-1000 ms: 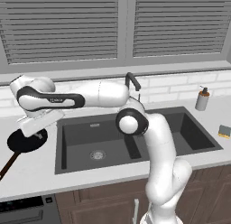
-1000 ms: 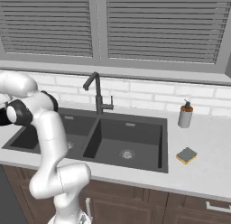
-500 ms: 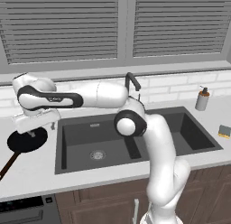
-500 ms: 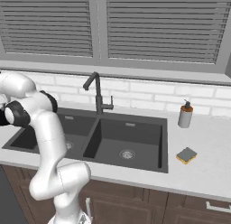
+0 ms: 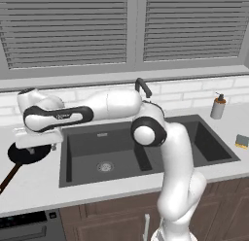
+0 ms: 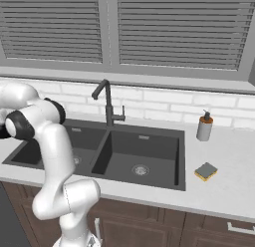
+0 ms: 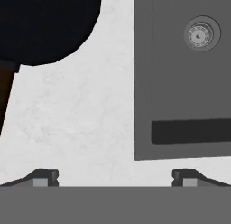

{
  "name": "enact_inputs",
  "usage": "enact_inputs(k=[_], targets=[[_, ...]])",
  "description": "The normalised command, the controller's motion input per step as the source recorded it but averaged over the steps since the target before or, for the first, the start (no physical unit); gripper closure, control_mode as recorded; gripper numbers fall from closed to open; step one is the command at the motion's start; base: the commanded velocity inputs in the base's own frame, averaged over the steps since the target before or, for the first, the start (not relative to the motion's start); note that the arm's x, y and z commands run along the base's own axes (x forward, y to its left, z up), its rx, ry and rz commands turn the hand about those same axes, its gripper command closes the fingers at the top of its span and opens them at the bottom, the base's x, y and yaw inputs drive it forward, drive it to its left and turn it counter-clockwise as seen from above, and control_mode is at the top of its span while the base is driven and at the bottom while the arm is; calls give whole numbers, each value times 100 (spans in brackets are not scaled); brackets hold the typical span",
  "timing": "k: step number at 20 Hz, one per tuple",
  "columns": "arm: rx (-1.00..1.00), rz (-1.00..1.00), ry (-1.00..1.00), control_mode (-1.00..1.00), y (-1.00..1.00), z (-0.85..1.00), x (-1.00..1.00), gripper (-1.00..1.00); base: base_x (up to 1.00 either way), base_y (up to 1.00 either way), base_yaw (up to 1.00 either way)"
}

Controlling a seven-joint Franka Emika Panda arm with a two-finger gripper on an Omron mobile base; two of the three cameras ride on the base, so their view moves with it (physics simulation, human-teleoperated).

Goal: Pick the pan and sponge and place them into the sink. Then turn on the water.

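The black pan (image 5: 28, 155) lies on the counter left of the sink (image 5: 146, 150), its brown handle (image 5: 8, 178) pointing toward the front edge. My gripper (image 5: 36, 146) hovers well above the counter, to the right of the pan. In the hand view the gripper (image 7: 115, 178) is open, with bare counter between its fingertips (image 7: 45, 177). There the pan (image 7: 45, 24) lies at the upper left and the sink's basin (image 7: 189, 74) at the right. The yellow sponge (image 6: 205, 171) rests on the counter right of the sink (image 6: 124, 151), also seen as the sponge (image 5: 241, 140).
A tall dark faucet (image 6: 107, 101) stands behind the sink's divider. A soap dispenser (image 6: 204, 127) stands at the back right near the tiled wall. The counter's front edge runs close to the pan handle.
The hand has sunk a little toward the pan and shifted slightly. The jaws have stayed open. Pan and sponge have not moved.
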Motion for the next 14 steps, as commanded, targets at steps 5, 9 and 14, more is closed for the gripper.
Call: enact_inputs(k=[5, 9, 14], targets=[[-11, -13, 7, -100, 27, 0, 0, -100, 0, 0, 0], [-7, 0, 0, -100, 9, 0, 0, -100, 0, 0, 0], [-2, 0, -1, -100, 16, -3, 0, -100, 0, 0, 0]])
